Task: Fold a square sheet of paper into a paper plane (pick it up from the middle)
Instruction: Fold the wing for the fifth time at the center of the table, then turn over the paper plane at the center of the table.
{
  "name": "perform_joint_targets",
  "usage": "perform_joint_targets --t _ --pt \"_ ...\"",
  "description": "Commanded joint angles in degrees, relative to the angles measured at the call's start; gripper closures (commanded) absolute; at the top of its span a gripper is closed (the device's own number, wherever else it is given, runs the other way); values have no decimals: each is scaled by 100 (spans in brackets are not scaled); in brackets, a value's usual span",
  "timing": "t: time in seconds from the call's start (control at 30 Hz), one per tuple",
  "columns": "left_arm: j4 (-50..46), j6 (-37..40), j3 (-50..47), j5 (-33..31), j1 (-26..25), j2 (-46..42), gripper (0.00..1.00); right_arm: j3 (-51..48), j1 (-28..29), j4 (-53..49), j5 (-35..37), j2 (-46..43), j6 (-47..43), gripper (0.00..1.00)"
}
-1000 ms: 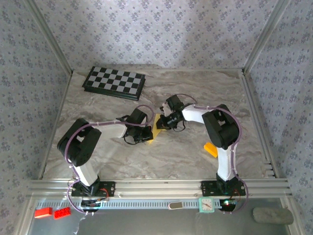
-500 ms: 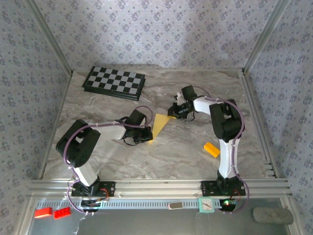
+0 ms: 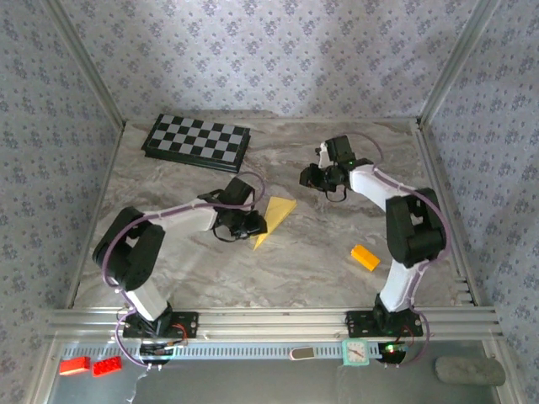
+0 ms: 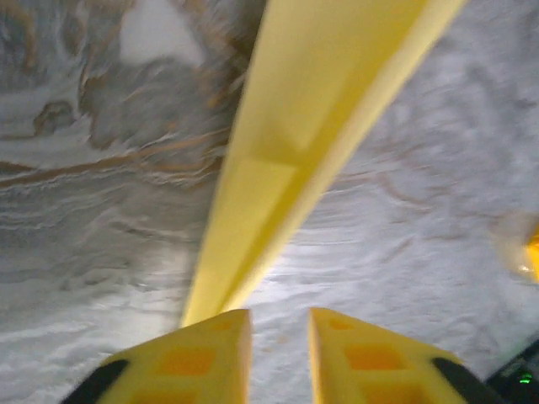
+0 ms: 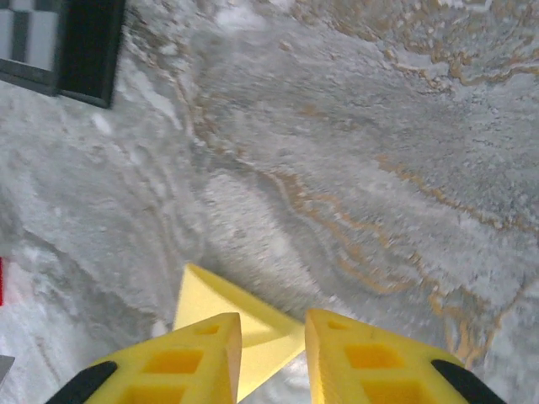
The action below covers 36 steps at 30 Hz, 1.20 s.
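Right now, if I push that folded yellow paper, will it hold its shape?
Probably floppy: the paper is a thin folded sheet with a raised crease. Likely very light, so a push should slide it across the smooth table. A hard pinch may flatten the crease.

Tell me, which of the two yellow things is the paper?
The folded paper is the flat, pointed one beside the left gripper. The orange block is small and thick, lying apart to the right.
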Motion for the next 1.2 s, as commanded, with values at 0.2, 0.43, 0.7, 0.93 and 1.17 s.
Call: perform_joint_targets --t 0.2,0.43,0.7,0.93,1.17 --pt "-1249 632 324 -758 785 -1239 30 84 906 -1512 1228 -420 566 55" --pt "-1689 1298 107 -1352 1554 -1976 8 592 1873 -2032 2079 97 1647 35" --pt "-1715 1623 -150 -1425 2111 -2334 0 1774 2544 -2974 2880 1163 2526 34" --pt "-1691 1691 -306 -1419 2213 -2422 0 2280 2716 -3555 3097 1686 2903 37" --pt "-1619 1665 -371 -1313 2240 -2346 0 2456 2739 -3872 3201 1842 2950 45"
